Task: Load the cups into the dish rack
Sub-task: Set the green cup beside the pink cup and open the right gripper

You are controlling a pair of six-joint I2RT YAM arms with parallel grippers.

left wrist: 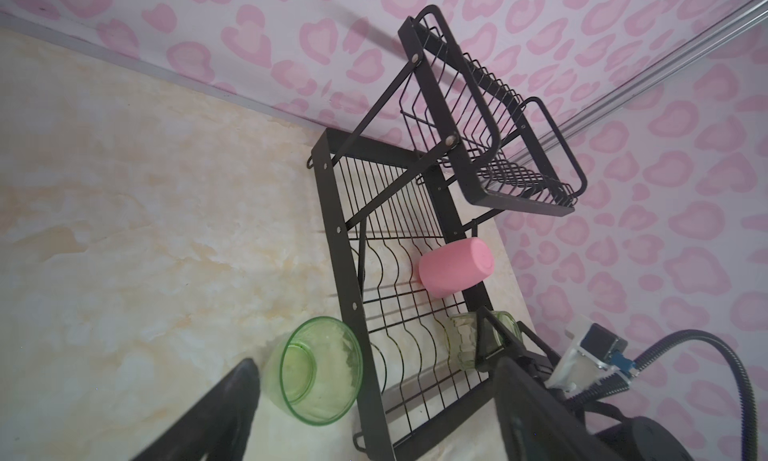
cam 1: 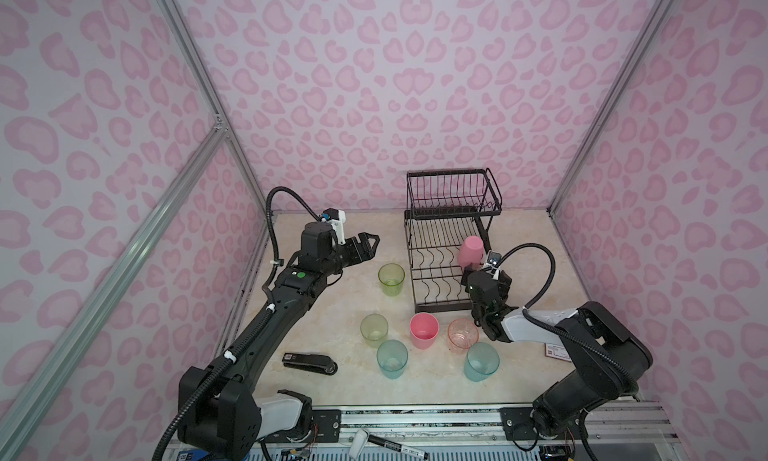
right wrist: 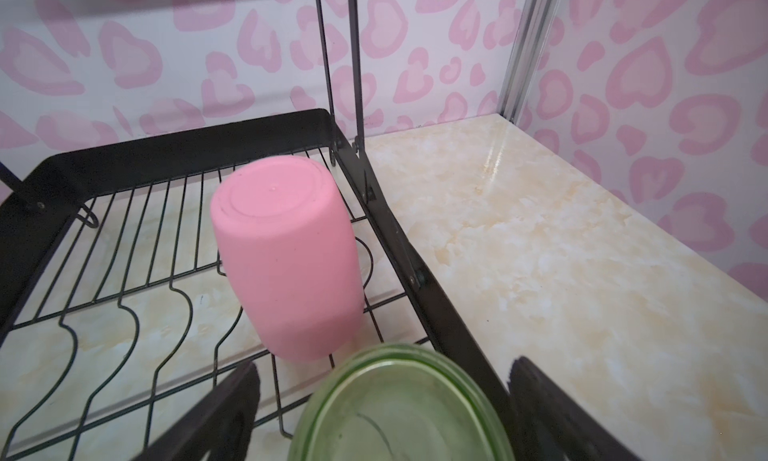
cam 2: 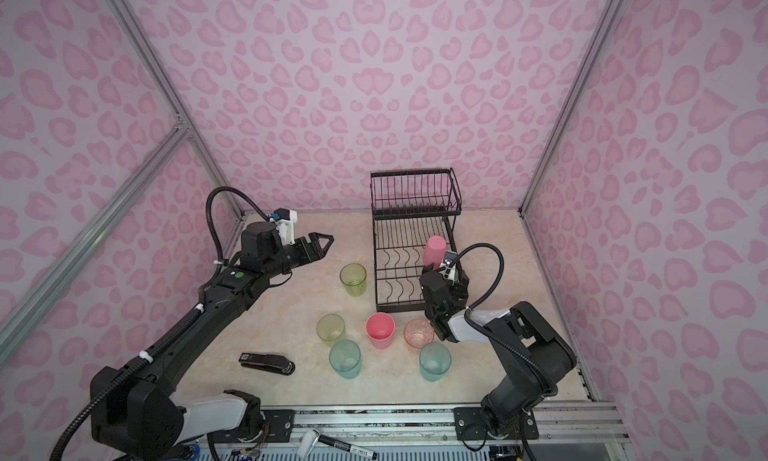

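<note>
Straddling an upturned green cup (right wrist: 399, 409) in the dish rack (right wrist: 124, 155), my right claw (right wrist: 384, 367) hangs released, pink cup (right wrist: 282, 251) just beyond; left claw (cam 1: 373, 245) released above marbled counter (cam 1: 340, 301)

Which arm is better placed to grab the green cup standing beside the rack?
Left. The left gripper hangs open close to the green cup beside the rack, nothing between them. The right gripper is over the rack, open around an upside-down green cup resting there.
</note>
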